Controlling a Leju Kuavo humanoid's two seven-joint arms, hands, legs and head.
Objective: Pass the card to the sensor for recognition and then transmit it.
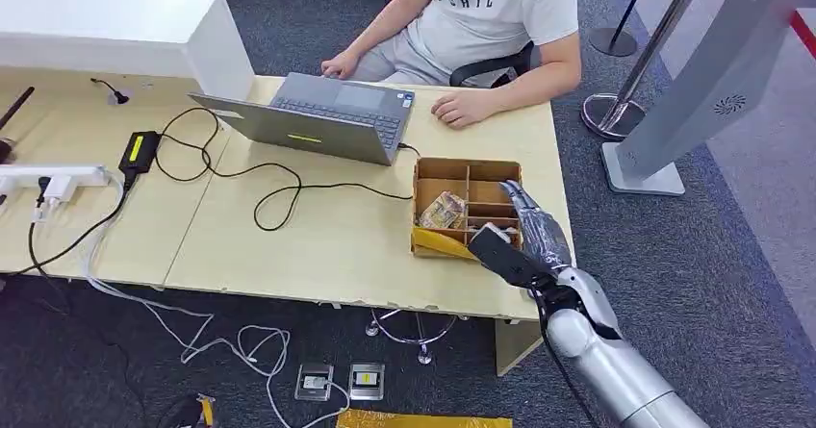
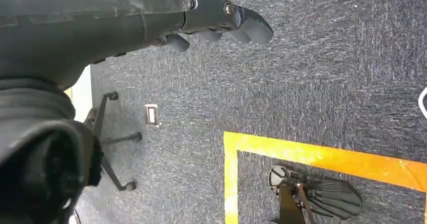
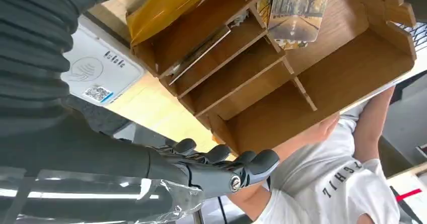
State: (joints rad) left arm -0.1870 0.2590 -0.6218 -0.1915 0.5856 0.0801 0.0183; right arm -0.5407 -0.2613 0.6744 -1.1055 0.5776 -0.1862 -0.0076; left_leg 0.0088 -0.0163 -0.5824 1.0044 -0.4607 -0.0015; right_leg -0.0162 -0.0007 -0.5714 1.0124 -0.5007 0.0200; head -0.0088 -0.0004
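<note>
Head view: one right hand [image 1: 532,224], fingers spread, empty, over one wooden organizer [image 1: 435,169]

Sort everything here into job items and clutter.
Job: white card reader pad with QR sticker; thin grey card in the wooden divided box; silver right hand.
Lying about: grey laptop; black power adapter; white power strip.

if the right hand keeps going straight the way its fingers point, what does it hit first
Probably the far wall of the wooden organizer box. The right hand hovers over the box's right side, fingers aimed toward the person behind the desk. If it passes above the wall, the person's forearm comes next; height is unclear.
</note>
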